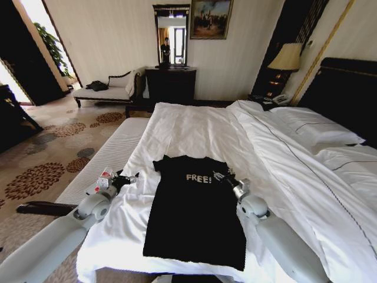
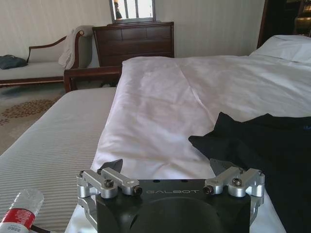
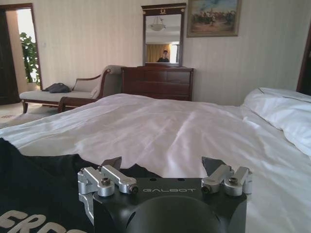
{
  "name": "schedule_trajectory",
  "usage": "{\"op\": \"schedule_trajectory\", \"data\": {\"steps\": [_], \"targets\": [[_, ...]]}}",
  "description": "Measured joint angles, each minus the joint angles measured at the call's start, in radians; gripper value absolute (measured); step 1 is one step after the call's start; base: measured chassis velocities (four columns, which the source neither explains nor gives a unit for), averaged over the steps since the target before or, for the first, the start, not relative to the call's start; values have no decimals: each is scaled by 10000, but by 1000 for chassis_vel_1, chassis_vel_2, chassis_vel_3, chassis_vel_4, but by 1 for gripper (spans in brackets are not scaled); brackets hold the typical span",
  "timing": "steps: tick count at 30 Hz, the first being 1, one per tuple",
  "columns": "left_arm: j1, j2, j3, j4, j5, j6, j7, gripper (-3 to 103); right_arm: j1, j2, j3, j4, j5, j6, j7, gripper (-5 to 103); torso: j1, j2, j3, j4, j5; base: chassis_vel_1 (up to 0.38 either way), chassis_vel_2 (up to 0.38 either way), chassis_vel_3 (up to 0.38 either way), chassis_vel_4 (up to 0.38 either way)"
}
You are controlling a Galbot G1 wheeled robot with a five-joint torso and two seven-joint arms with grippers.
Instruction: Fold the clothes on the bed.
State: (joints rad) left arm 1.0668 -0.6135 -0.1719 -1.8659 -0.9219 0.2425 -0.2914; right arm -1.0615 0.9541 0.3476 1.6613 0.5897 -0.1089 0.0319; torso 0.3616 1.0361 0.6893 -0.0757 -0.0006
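The clothes are one black T-shirt (image 1: 194,218) with white "FREE!" lettering, spread flat near the foot of the bed (image 1: 194,127), collar toward the far end. My left gripper (image 1: 129,177) hovers open over the white duvet just off the shirt's left sleeve (image 2: 262,145). In the left wrist view its fingers (image 2: 112,166) stand wide apart with nothing between them. My right gripper (image 1: 222,175) is open above the shirt's right shoulder beside the lettering. The right wrist view has the black fabric (image 3: 39,194) under and beside that open gripper (image 3: 163,164).
A striped bench (image 1: 112,153) runs along the bed's left side with a plastic bottle (image 2: 22,211) on it by my left arm. Pillows (image 1: 318,127) lie on the right. A chaise (image 1: 109,91), dark dresser (image 1: 171,82) and lamp (image 1: 287,57) stand beyond.
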Motion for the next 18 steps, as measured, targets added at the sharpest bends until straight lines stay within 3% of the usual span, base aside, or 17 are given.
{"op": "schedule_trajectory", "data": {"steps": [5, 15, 18], "targets": [[-26, 1, 31, -23, -3, 0, 4, 100, -255, -119, 205, -187, 580, -234, -149, 100, 0, 0, 0, 3, 0, 0, 0, 0, 0], [-12, 88, 24, -113, -34, 0, 1, 100, -297, -65, -84, -455, 1709, -758, -428, 102, 0, 0, 0, 3, -2, 0, 0, 0, 0], [-4, 128, -28, -154, -123, 0, -14, 100, -106, -87, -275, -646, 2019, -855, -385, 89, 0, 0, 0, 3, 0, 0, 0, 0, 0]]}}
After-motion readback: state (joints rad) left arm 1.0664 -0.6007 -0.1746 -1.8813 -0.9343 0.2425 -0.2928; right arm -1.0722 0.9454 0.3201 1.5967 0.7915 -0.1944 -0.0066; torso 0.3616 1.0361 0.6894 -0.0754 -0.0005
